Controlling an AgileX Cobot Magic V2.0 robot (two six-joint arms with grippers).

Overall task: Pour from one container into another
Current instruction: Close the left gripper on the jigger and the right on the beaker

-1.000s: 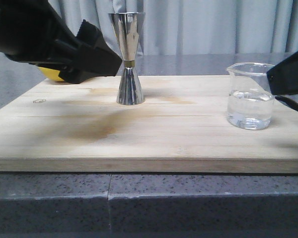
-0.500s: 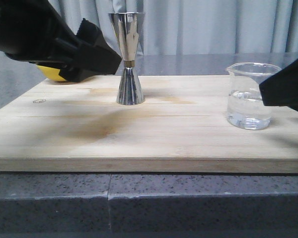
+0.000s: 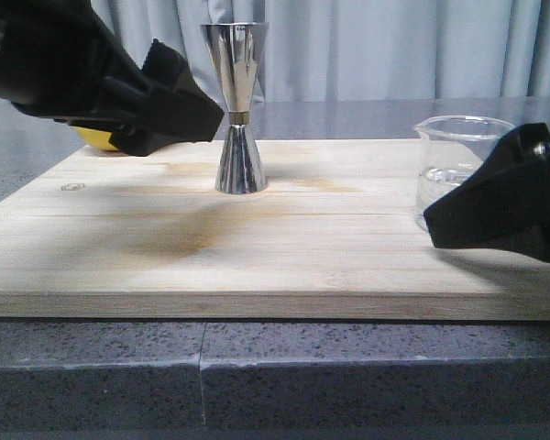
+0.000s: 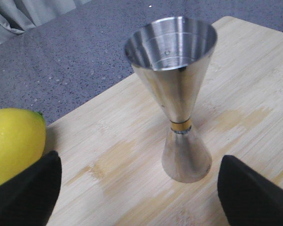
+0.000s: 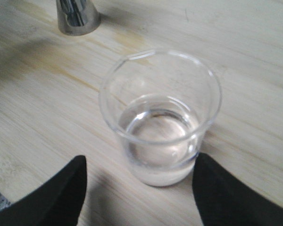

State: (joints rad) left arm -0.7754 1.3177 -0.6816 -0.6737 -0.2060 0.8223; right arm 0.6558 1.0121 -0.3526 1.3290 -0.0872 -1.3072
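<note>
Right tool (image 5: 139, 188) has advanced to just short of the glass beaker (image 5: 160, 117), fingers spread, not yet gripping. Beaker stands on the wooden board (image 3: 257, 247), well apart from the steel jigger (image 3: 236, 110). Left tool (image 4: 139, 188) spread beside jigger.

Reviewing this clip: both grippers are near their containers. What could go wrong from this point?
1. The right gripper is open just short of the glass beaker, which holds clear liquid; an off-centre squeeze could slip on the glass and spill it.
2. The metal jigger is tall on a narrow base, with the open left gripper beside it; a nudge could topple it.
3. The jigger's mouth is small, so a pour may splash onto the wooden board.
</note>
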